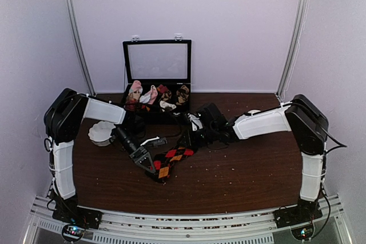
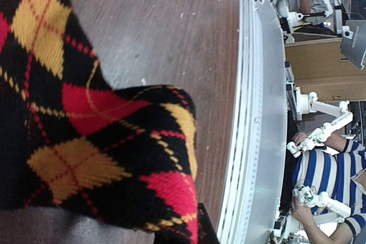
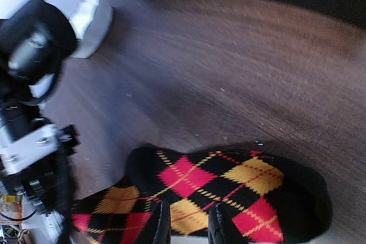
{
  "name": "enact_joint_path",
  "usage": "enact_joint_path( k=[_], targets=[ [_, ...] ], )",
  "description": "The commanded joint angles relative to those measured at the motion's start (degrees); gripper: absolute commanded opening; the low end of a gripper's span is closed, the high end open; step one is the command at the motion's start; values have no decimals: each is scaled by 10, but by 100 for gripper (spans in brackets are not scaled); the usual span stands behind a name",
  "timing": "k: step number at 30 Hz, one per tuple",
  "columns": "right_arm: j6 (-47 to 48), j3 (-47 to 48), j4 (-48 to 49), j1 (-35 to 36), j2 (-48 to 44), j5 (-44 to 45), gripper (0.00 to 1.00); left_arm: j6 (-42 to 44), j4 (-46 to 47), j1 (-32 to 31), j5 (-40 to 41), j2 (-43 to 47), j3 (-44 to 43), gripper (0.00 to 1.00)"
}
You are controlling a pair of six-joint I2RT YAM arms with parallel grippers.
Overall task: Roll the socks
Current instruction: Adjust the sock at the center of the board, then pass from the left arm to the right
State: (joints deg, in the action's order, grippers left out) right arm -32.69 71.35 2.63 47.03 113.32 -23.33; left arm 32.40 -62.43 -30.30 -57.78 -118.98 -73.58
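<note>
Two grippers, one sock (image 1: 171, 161): black argyle with red and orange diamonds, lying diagonally on the table (image 1: 246, 175) between my two sets of fingertips.
Left gripper (image 1: 150, 163): closed, pinching the sock's end nearest my bases.
Left wrist view: the cloth bunches up right against the camera and fills roughly the left half of the frame, so I can't make out my own fingers.
Right gripper (image 3: 189, 207): fingers slightly parted with nothing held. The tips are right over the sock's rounded other end, and the pattern shows through the gap.
Right contact: can't tell whether the tips touch the knit.
Top view only: both arms at once. An open black case (image 1: 157, 78) holding pale and pink bundles sits beyond the right gripper. A white dish (image 1: 102, 132) sits off to the outer side of the left gripper.
Left wrist only: past the table's front rail (image 2: 257, 141), a person in a striped shirt (image 2: 326, 181).
Right wrist only: my left arm (image 3: 28, 84) close by, just across the sock from the right fingers.
</note>
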Motion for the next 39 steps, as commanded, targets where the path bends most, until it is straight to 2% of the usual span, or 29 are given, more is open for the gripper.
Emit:
enact_joint_path(
  k=[1, 7, 13, 16, 21, 25, 28, 30, 32, 33, 34, 36, 39],
  targets=[
    [9, 41, -55, 2, 59, 24, 23, -19, 16, 10, 41, -2, 13, 0],
    [27, 39, -81, -25, 72, 58, 19, -51, 46, 15, 87, -15, 18, 0],
    [62, 51, -114, -34, 82, 105, 18, -65, 52, 19, 98, -27, 13, 0],
    [56, 22, -90, -31, 69, 128, 17, -67, 51, 20, 103, -33, 11, 0],
    [70, -46, -28, -12, 8, 151, 28, -71, 50, 20, 106, -43, 5, 0],
    [113, -108, 14, 29, -65, 222, 33, -80, 50, 20, 105, -54, -17, 0],
    [184, -172, 46, 80, -132, 300, 37, -80, 39, 20, 92, -64, -36, 0],
    [248, -197, 42, 127, -166, 388, 44, -77, 26, 20, 85, -72, -47, 0],
    [318, -211, 32, 179, -185, 473, 62, -72, 14, 20, 76, -81, -55, 0],
    [354, -213, 23, 200, -189, 503, 92, -70, 9, 20, 69, -84, -57, 0],
    [388, -214, 14, 223, -189, 531, 99, -69, 3, 19, 62, -88, -59, 0],
    [444, -213, -1, 258, -176, 592, 100, -65, -10, 20, 49, -98, -62, 0],
    [460, -197, -47, 274, -165, 652, 100, -59, -18, 20, 38, -103, -62, 0]
  ],
)
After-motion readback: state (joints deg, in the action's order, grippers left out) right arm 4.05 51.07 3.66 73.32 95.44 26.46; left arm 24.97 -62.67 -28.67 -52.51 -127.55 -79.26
